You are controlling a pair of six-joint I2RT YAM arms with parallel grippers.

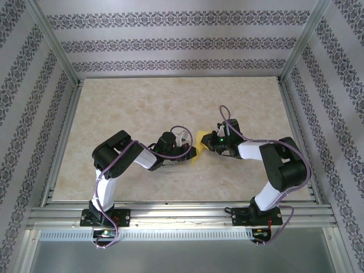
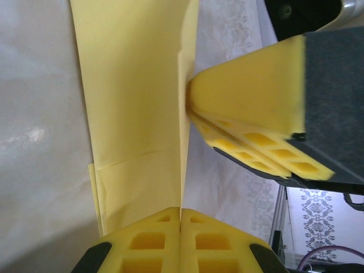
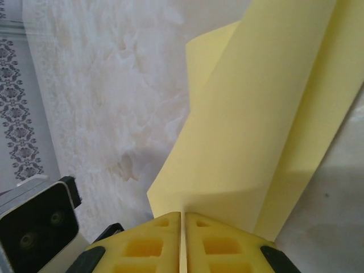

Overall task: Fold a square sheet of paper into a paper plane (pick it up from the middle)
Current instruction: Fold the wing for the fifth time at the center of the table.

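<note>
The square sheet of paper (image 1: 201, 137) is yellow and folded into a long layered shape, held up between both arms at the table's middle. In the left wrist view the sheet of paper (image 2: 136, 85) rises from my left gripper (image 2: 181, 211), whose yellow pads are shut on its upright edge. My right gripper (image 2: 190, 105) comes in from the right, at the same edge farther along. In the right wrist view my right gripper (image 3: 183, 216) is slightly open around the sheet of paper (image 3: 267, 114), which spreads up and right. From above, left gripper (image 1: 192, 151) and right gripper (image 1: 207, 143) almost touch.
The beige marbled tabletop (image 1: 142, 108) lies under the paper, bounded by aluminium rails (image 1: 170, 213) in front and patterned walls (image 1: 170, 42) behind and at the sides. A black-and-white part of the left arm (image 3: 34, 224) sits close by at lower left in the right wrist view.
</note>
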